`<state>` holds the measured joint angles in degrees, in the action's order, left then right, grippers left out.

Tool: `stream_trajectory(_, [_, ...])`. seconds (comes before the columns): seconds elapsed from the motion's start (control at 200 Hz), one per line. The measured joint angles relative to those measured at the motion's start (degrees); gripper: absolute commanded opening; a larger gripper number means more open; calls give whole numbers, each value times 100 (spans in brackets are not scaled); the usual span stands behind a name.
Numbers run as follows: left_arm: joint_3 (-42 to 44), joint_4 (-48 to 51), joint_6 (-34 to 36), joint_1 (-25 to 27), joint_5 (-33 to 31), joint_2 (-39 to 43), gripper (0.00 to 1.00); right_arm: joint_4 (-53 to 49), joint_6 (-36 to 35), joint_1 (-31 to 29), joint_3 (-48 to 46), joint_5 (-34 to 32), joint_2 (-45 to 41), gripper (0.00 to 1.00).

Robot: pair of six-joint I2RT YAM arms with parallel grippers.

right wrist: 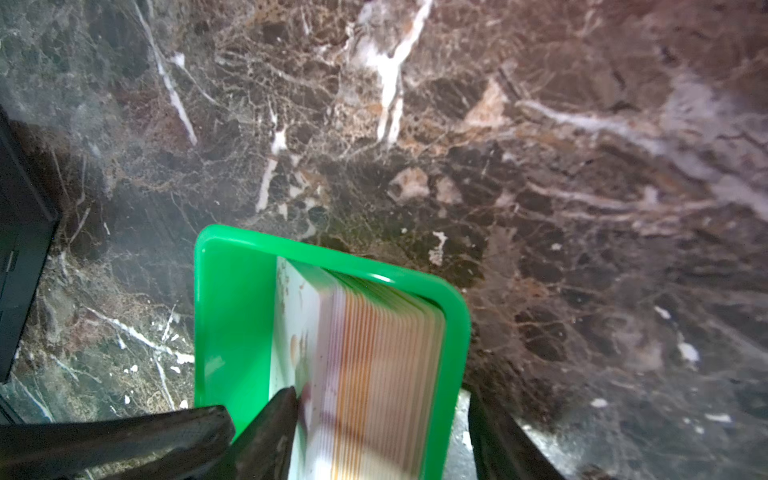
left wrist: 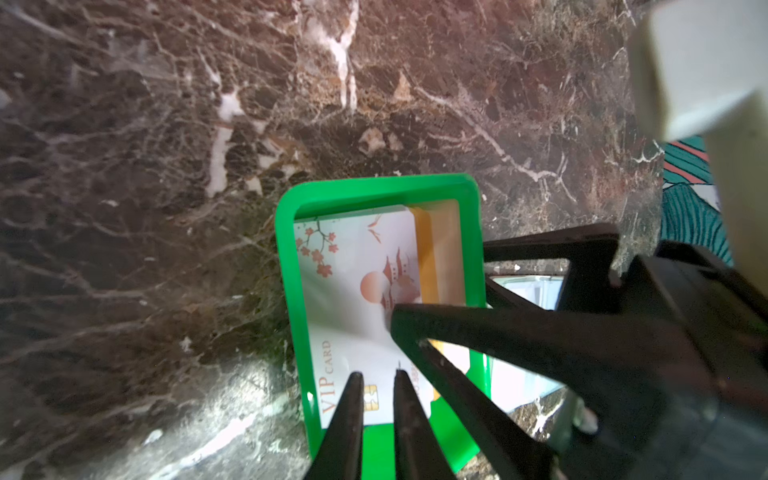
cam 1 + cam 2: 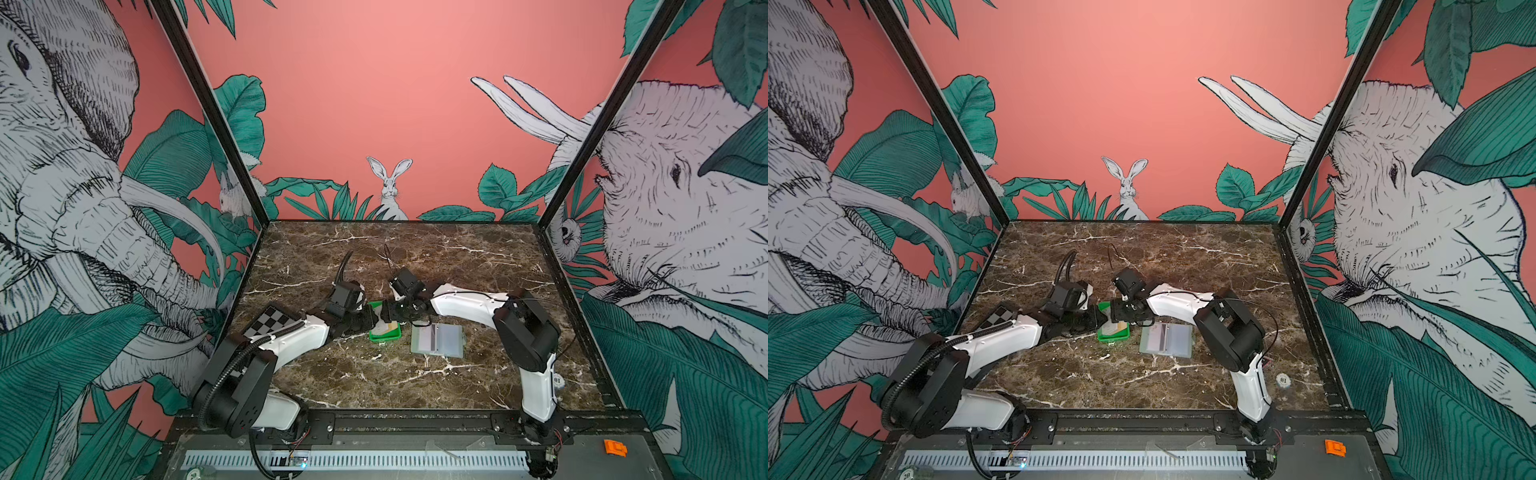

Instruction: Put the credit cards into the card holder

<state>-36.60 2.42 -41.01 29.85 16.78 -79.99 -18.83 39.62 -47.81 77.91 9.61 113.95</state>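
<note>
left hand (image 2: 376,376): nearly closed, only a slit between its two thin black fingers; the tips rest on the chip end of the top card (image 2: 353,270), lower centre of the left wrist view; nothing seen pinched
right hand (image 1: 380,399): wide open, one finger on the top card's face, the other just outside the tray wall, so stack and wall sit between them; whether it squeezes I cannot tell
credit cards (image 1: 374,332): stacked and leaning in the green tray (image 2: 374,187), centre of both top views; none lifted clear
card holder (image 3: 437,338): lies open on the bench (image 3: 374,257) just right of the tray, apart from both hands
risk at the fingers: slick faces and thin edges; a pinch may slip off or drag up several cards together
risk at the tray: it looks like light plastic; the straddling fingers may tip or shove it and spill the stack
risk of crowding: both hands meet over one small tray and may knock each other
risk at the holder: soft sleeves; a card coming in askew may catch at the mouth or push the holder along
card surface: glossy white with orange print, stiff, rounded corners; tan-orange ones beneath
tray shape: bright green, shiny, raised rim, rounded corners
holder material: pale sage cover, clear floppy sleeves
bench surface: dark brown marble pattern, white veins, smooth and hard
</note>
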Motion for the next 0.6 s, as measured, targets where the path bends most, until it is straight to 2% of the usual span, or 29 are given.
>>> stream_trajectory(0.595, [7, -212, -140, 0, 144, -302, 19, -162, -90, 111, -103, -63, -234, 65])
